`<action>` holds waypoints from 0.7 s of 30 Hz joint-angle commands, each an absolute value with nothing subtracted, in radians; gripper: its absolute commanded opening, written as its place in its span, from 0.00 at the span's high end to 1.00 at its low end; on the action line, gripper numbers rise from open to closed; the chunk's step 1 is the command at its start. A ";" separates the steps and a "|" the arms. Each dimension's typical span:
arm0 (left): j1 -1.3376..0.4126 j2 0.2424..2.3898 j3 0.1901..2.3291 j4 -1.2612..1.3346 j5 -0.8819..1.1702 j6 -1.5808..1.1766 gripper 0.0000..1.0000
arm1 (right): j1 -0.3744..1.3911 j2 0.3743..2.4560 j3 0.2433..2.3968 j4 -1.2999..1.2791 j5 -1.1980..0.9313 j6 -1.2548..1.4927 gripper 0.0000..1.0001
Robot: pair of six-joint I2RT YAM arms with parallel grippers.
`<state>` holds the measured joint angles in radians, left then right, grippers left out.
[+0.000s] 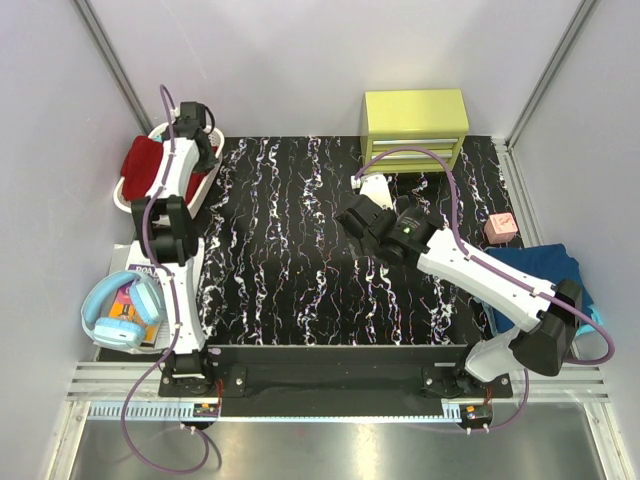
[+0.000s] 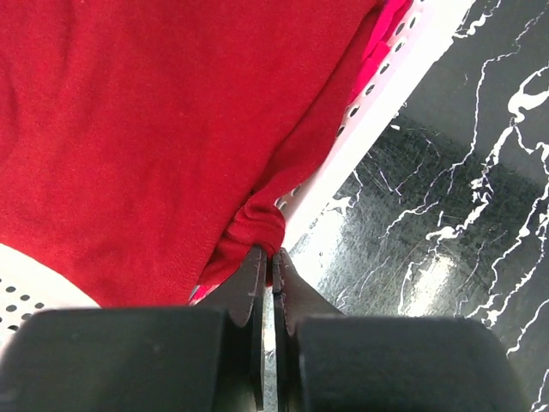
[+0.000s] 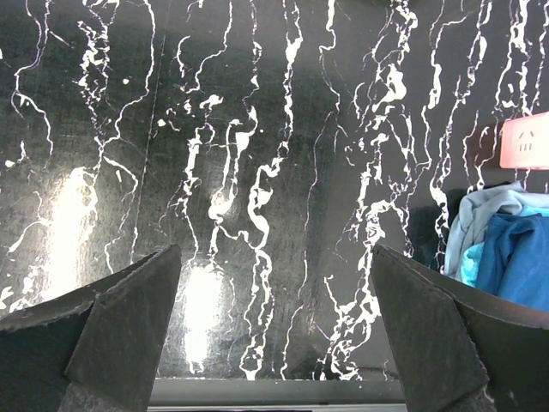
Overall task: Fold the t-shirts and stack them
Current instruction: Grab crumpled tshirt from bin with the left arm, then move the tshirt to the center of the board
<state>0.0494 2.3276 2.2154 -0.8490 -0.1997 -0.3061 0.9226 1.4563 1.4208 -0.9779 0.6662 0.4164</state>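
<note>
The dark red t-shirt (image 1: 147, 160) lies bunched in the white lattice basket (image 1: 123, 196) at the far left. My left gripper (image 1: 196, 137) hangs over the basket's right rim. In the left wrist view the gripper (image 2: 270, 254) is shut on a small fold of the red t-shirt (image 2: 129, 129), just beside the basket's wall (image 2: 382, 99). More t-shirts, navy and teal (image 1: 545, 268), sit in a heap at the table's right edge; the right wrist view shows them as blue and light blue cloth (image 3: 513, 257). My right gripper (image 1: 353, 214) hovers over mid-table, open (image 3: 274, 257) and holding nothing.
A yellow-green drawer cabinet (image 1: 415, 124) stands at the back. A small pink block (image 1: 500, 227) lies near the right edge, also seen as the pink block (image 3: 525, 144). Light blue headphones (image 1: 120, 310) rest on a book at the near left, beside the left arm.
</note>
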 commanded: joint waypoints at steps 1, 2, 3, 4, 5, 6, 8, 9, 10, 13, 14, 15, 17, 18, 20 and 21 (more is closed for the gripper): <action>0.006 2.224 2.229 -0.842 -0.279 -0.301 1.00 | 0.917 1.459 1.428 -0.959 0.655 0.439 0.00; 0.006 2.206 2.229 -0.847 -0.291 -0.302 1.00 | 0.919 1.460 1.431 -0.951 0.652 0.439 0.00; -0.020 2.165 2.229 -0.848 -0.301 -0.298 1.00 | 0.919 1.460 1.433 -0.948 0.646 0.440 0.00; -0.052 2.142 2.229 -0.850 -0.328 -0.292 1.00 | 0.917 1.465 1.439 -0.942 0.643 0.440 0.00; -0.070 2.117 2.229 -0.856 -0.343 -0.285 1.00 | 0.917 1.470 1.442 -0.936 0.640 0.439 0.00; -0.089 2.065 2.229 -0.857 -0.354 -0.279 1.00 | 0.919 1.471 1.448 -0.936 0.635 0.439 0.00; -0.139 2.011 2.224 -0.865 -0.376 -0.275 1.00 | 0.917 1.479 1.466 -0.928 0.630 0.436 0.00; -0.156 1.956 2.221 -0.870 -0.385 -0.270 1.00 | 0.919 1.480 1.471 -0.927 0.630 0.434 0.00; -0.188 1.927 2.218 -0.871 -0.403 -0.268 1.00 | 0.919 1.479 1.480 -0.923 0.630 0.430 0.00; -0.239 1.812 2.195 -0.891 -0.428 -0.273 1.00 | 0.917 1.476 1.491 -0.910 0.634 0.416 0.00; -0.251 1.784 2.186 -0.900 -0.437 -0.275 1.00 | 0.917 1.474 1.494 -0.907 0.635 0.413 0.00; -0.279 1.719 2.156 -0.902 -0.454 -0.282 1.00 | 0.917 1.474 1.497 -0.907 0.638 0.410 0.00; -0.308 1.613 2.111 -0.902 -0.462 -0.301 1.00 | 0.917 1.476 1.511 -0.904 0.643 0.402 0.00; -0.345 1.579 2.061 -0.902 -0.472 -0.320 1.00 | 0.917 1.476 1.516 -0.905 0.647 0.397 0.00; -0.392 1.479 2.002 -0.907 -0.495 -0.334 1.00 | 0.916 1.474 1.534 -0.905 0.660 0.396 0.01; -0.447 1.447 1.946 -0.911 -0.527 -0.350 1.00 | 0.916 1.471 1.539 -0.904 0.663 0.394 0.00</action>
<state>-0.3531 1.5829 2.0647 -0.9024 -0.4274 -0.3050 0.9226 1.4822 1.4796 -0.9375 0.6350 0.4084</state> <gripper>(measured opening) 0.024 0.993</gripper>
